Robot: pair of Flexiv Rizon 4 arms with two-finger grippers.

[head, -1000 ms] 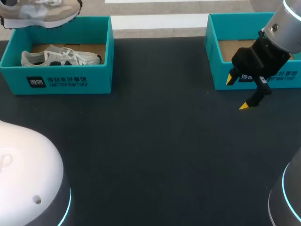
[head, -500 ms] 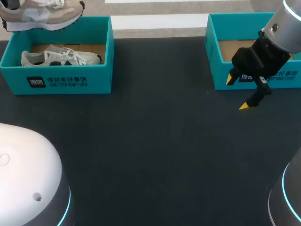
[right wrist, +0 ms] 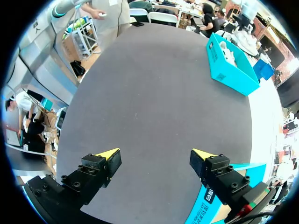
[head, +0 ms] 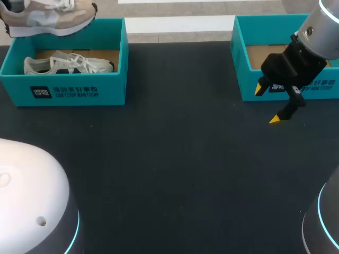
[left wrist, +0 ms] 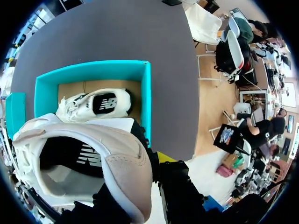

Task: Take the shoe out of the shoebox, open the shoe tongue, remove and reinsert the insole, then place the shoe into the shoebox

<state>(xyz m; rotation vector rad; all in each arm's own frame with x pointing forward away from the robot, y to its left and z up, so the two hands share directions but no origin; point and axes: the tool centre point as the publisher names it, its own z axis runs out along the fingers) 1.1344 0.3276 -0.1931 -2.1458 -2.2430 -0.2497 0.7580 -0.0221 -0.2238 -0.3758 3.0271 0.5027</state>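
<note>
**Left tool pinches a shoe above its box; right tool spread and empty**

At the upper left of the head view, a beige-and-white shoe (head: 47,18) hangs in the air just above the back wall of a teal cardboard shoebox (head: 63,87). The shoe has a suede-like toe cap, mesh panels and a thick pale sole. In the left wrist view the left gripper (left wrist: 140,172) pinches the shoe's heel collar. One black finger with a yellow tip presses the outside of the padded wall, and the other sits on the inner side, mostly hidden by the shoe. The shoe's opening faces this camera and shows a dark lining.

Below it, the shoebox is open-topped, with a brown cardboard floor. A second shoe (head: 69,64), white with loose laces, sits upright inside. A white rounded housing of the left arm (head: 26,201) fills the lower left corner.

The table (head: 175,169) is a flat, matte, dark grey surface.

At the upper right stands another box (head: 243,79), also teal. The right gripper (head: 267,104) hangs in front of this box's near wall, angled down toward the table. Its two yellow tips are spread wide, holding and touching nothing. The right arm comes in from the upper right corner, grey-cased above a black wrist.
</note>
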